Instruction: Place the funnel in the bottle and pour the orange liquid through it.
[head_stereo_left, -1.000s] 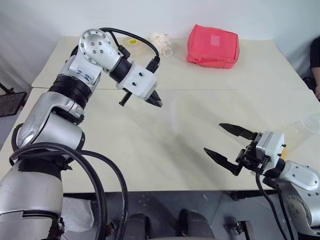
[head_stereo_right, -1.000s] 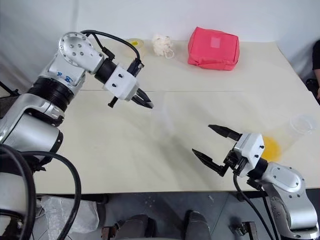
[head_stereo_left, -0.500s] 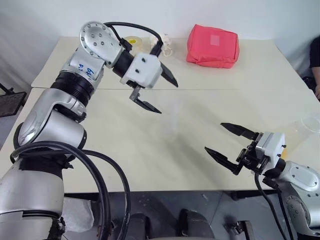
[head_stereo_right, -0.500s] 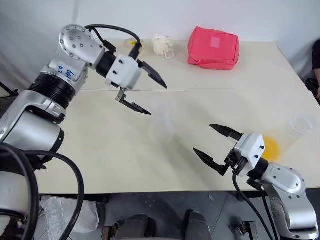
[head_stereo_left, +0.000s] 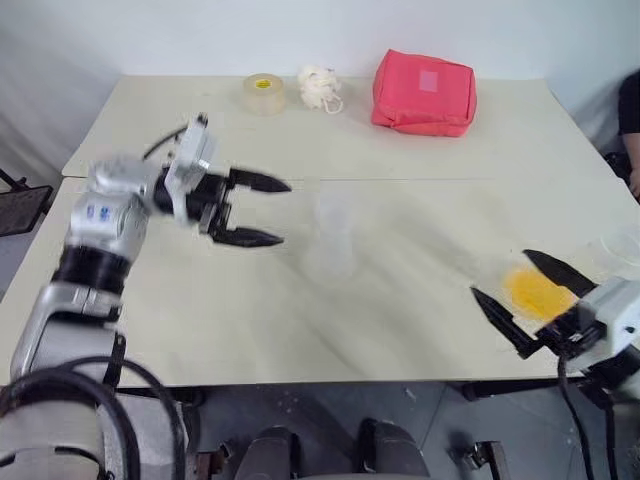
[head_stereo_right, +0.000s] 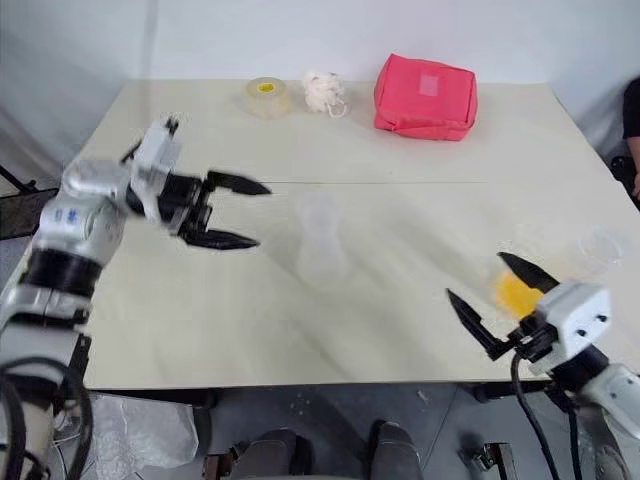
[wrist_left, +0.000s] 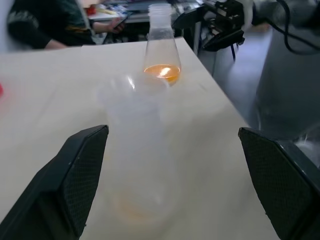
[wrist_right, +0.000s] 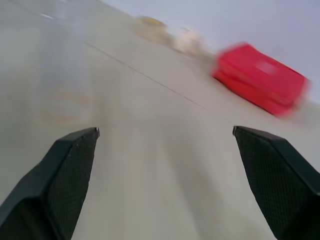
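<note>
You are looking at the flask (wrist_left: 162, 50) standing upright near the right edge of the bench (head_stereo_left: 400, 150). It is showing as a clear flask with a narrow neck and a wide base. The orange liquid (wrist_left: 161, 71) is sitting in that base as a shallow, bright layer. From the head views, the liquid is glowing as an orange patch just beyond the right gripper (head_stereo_left: 502, 273). The flask's clear walls are almost vanishing against the pale bench. The top of its neck is looking whitish in the left wrist view.

Near the middle of the bench a clear plastic bottle (head_stereo_left: 335, 235) is standing. It is blurring badly in every view. A faint orange tinge is showing at its bottom, though it is hard to be sure.

The left gripper (head_stereo_left: 285, 212) is pointing level at the bottle from just beside it. Its fingers are spreading wide and holding nothing. The right gripper's fingers are also spreading wide and holding nothing, close to the flask without touching it.

Along the far side of the bench a red pouch (head_stereo_left: 424, 92), a white fluffy ball (head_stereo_left: 318, 88) and a roll of tape (head_stereo_left: 263, 93) are lying well apart from the flask. A person (wrist_left: 45, 22) in dark clothing is sitting beyond the right end of the bench, cut off by the frame.
</note>
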